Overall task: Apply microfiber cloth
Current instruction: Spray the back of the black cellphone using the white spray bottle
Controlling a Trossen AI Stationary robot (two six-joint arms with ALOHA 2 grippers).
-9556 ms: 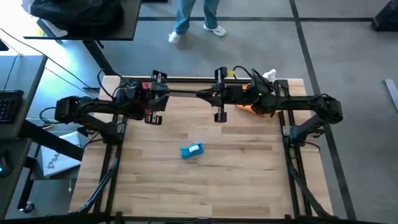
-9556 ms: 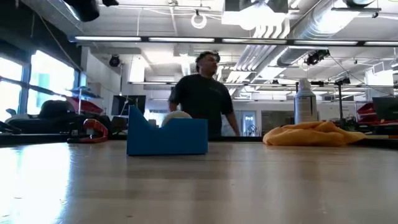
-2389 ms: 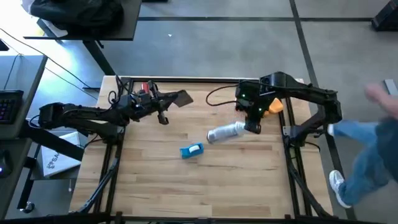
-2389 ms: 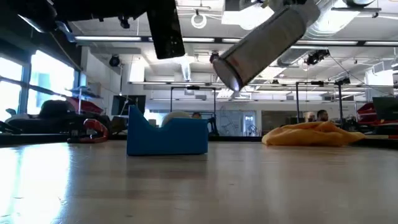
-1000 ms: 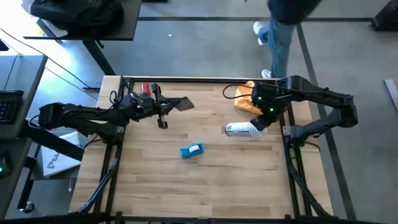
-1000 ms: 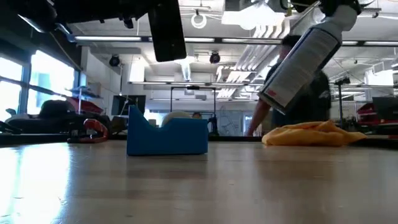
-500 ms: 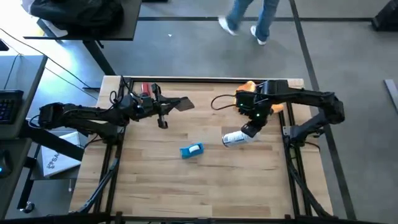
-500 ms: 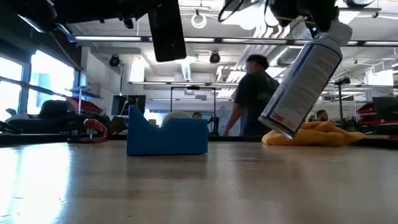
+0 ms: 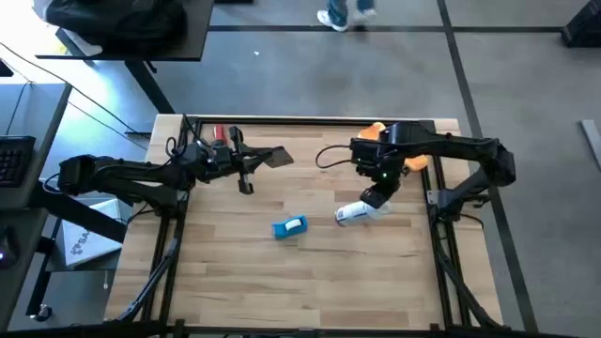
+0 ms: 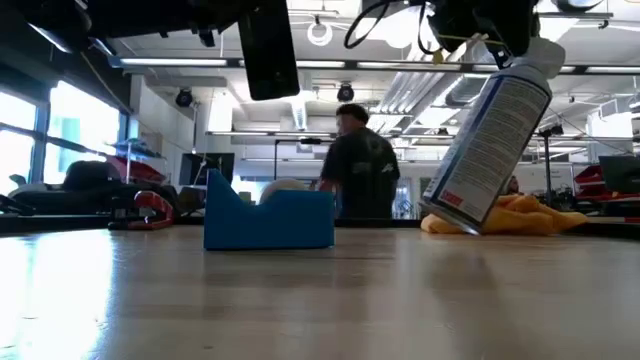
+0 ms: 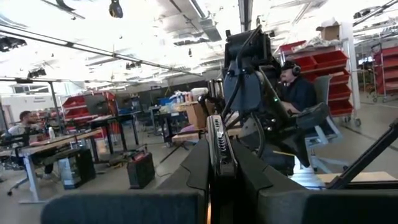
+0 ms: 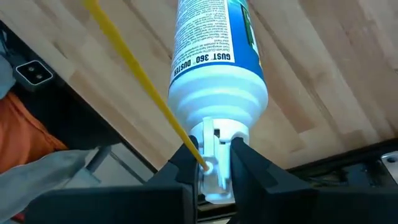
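Your right gripper (image 9: 378, 195) is clamped on the duster can (image 9: 355, 213), tilted above the table; set it upright and release. The microfiber cloth (image 9: 414, 161) lies at two o'clock of the can. Your left gripper (image 9: 266, 158) grips the phone (image 9: 275, 156).

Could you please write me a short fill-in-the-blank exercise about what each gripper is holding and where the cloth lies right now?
1. The right gripper is shut on the nozzle of a ____ can.
2. The can stands ____ rather than upright in the low view.
3. The left gripper holds a flat black ____ above the table.
4. The microfiber cloth is coloured ____.

Missing words: duster; tilted; phone; orange
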